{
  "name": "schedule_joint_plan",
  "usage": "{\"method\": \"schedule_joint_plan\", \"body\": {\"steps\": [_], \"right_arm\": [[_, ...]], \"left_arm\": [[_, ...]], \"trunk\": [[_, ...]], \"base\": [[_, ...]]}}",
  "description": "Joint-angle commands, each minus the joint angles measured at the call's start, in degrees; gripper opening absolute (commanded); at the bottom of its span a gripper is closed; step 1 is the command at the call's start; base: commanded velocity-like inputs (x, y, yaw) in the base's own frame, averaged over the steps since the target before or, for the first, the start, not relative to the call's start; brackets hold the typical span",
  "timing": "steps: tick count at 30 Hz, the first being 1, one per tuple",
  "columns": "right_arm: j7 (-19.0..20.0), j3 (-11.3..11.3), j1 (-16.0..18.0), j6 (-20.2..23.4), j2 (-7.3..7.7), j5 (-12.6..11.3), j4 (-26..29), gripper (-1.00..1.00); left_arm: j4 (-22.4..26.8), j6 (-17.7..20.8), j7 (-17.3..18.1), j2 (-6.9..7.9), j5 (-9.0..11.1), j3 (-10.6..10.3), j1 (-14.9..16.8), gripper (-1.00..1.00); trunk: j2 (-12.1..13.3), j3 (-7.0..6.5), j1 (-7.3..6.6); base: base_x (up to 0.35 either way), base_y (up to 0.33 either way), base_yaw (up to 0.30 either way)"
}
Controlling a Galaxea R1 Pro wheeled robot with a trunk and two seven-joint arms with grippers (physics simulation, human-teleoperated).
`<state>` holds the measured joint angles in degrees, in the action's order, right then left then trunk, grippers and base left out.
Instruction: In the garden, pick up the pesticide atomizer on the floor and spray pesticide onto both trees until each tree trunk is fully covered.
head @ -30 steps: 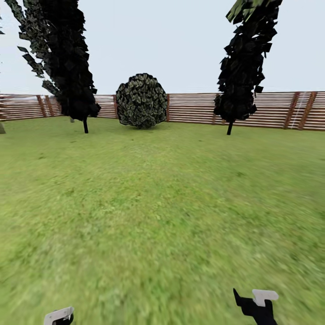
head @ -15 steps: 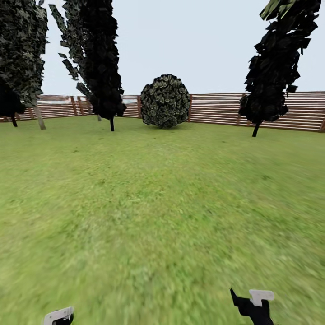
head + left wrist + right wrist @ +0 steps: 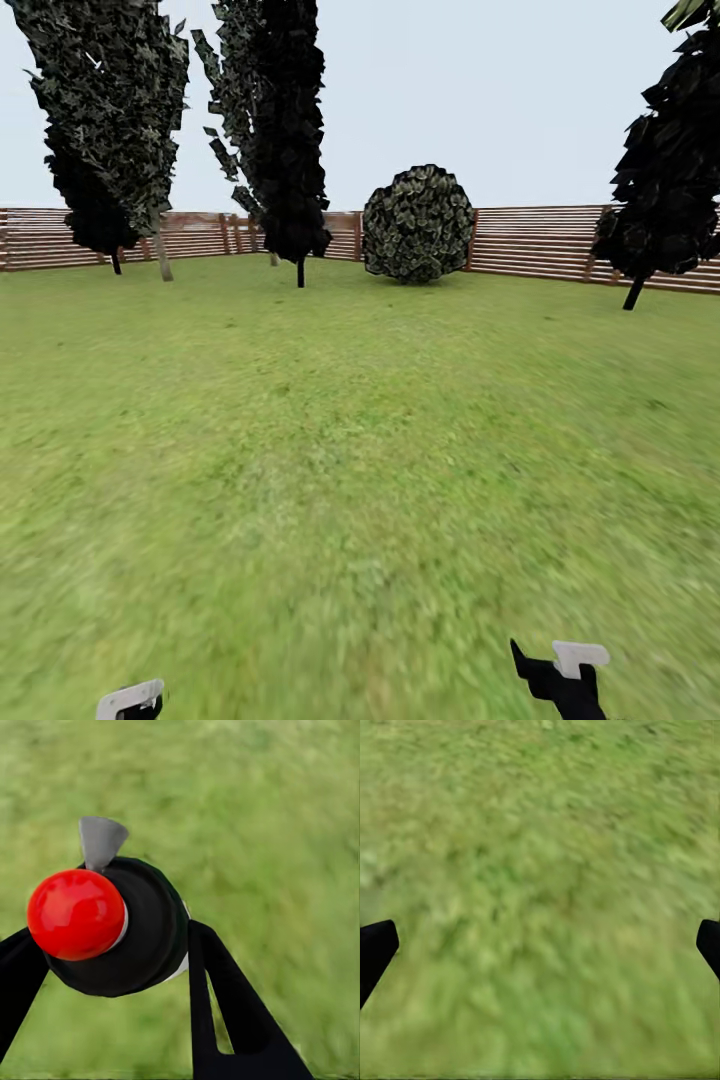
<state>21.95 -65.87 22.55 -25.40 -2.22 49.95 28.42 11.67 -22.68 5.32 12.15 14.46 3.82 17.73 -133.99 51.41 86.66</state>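
Meanwhile the head camera is swinging left — the whole scene is sliding rightward against the earlier frames, so the round bush [image 3: 418,224] and the dark narrow trees [image 3: 283,130] by the slatted fence [image 3: 535,240] are now sitting further right, and another dark tree [image 3: 105,120] is coming into view at far left. Lawn [image 3: 340,450] is filling the foreground. The left gripper [image 3: 112,967] is clamping the pesticide atomizer [image 3: 112,926] — black body, red round cap, grey nozzle tip — between its two black fingers [image 3: 232,1012], above grass. The right gripper [image 3: 540,945] is hanging over bare grass with its fingertips spread wide and nothing between them. In the head view both grippers are sitting low at the bottom edge, much as before.
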Motion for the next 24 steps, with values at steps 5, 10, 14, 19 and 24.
{"method": "schedule_joint_plan", "body": {"steps": [5,10,14,19,24], "right_arm": [[0.5,-0.5,0.1,-0.2,-0.06,0.3,0.1,1.0],[0.5,-0.5,0.1,-0.2,-0.06,0.3,0.1,1.0],[0.5,-0.5,0.0,-0.3,-0.06,0.3,0.1,1.0],[0.5,-0.5,0.0,-0.3,-0.06,0.3,0.1,1.0],[0.5,-0.5,0.0,-0.3,-0.06,0.3,0.1,1.0]], "left_arm": [[-0.1,-0.1,0.5,-0.02,0.3,0.4,0.0,-1.0],[-0.1,-0.1,0.6,-0.02,0.4,0.5,0.0,-1.0],[-0.1,-0.1,0.5,-0.02,0.5,0.5,0.0,-1.0],[-0.1,-0.1,0.5,-0.02,0.6,0.5,0.0,-1.0],[-0.1,-0.1,0.6,-0.02,0.6,0.5,0.0,-1.0]], "trunk": [[0.0,0.05,-0.04],[0.0,0.05,-0.04],[0.0,0.05,-0.04],[0.0,0.05,-0.04],[0.0,0.05,-0.04]], "base": [[-0.29,0.161,0.281],[-0.293,0.155,0.281],[-0.293,0.146,0.281],[-0.293,0.146,0.281],[-0.293,0.145,0.281]]}}
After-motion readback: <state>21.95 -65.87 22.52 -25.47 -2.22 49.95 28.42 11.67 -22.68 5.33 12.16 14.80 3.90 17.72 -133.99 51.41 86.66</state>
